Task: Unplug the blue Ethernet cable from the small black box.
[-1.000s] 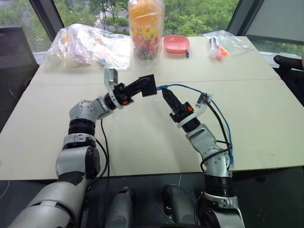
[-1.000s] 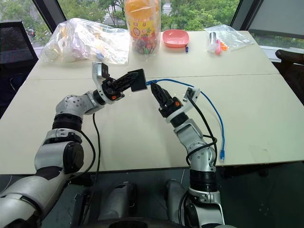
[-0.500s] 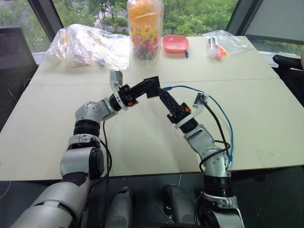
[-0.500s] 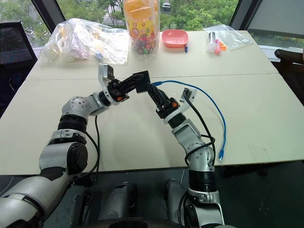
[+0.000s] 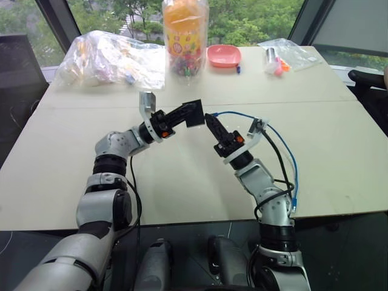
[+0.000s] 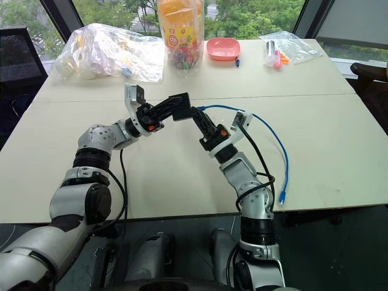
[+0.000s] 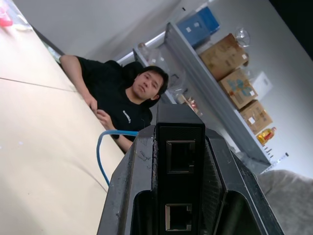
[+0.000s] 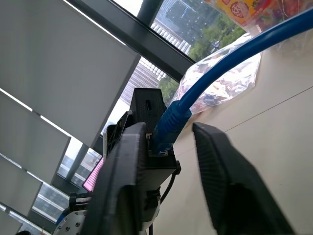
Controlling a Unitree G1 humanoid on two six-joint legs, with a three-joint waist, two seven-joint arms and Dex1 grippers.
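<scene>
Both pincers meet at small black box (image 5: 193,113); plug (image 8: 168,128) seating unclear.

Bright blue Ethernet cable (image 6: 267,130), matte black box (image 5: 193,113), pink bowl (image 5: 224,56), seemingly cream table (image 5: 339,145)

- Two silver-grey metallic arms, left arm (image 5: 112,145) and right arm (image 5: 267,200), are built of rounded segments with black ribbed joint rings.
- Each black wrist housing carries small orange marks.
- A pale grey camera bracket (image 5: 145,104) sits on the left wrist, a white one (image 5: 257,129) on the right.
- Thick black cables (image 5: 280,159) loop along the right forearm; a thinner black cable (image 5: 132,182) hangs beside the left.
- The grippers' black fingers (image 8: 222,171) are broad, matte and tapered.
</scene>
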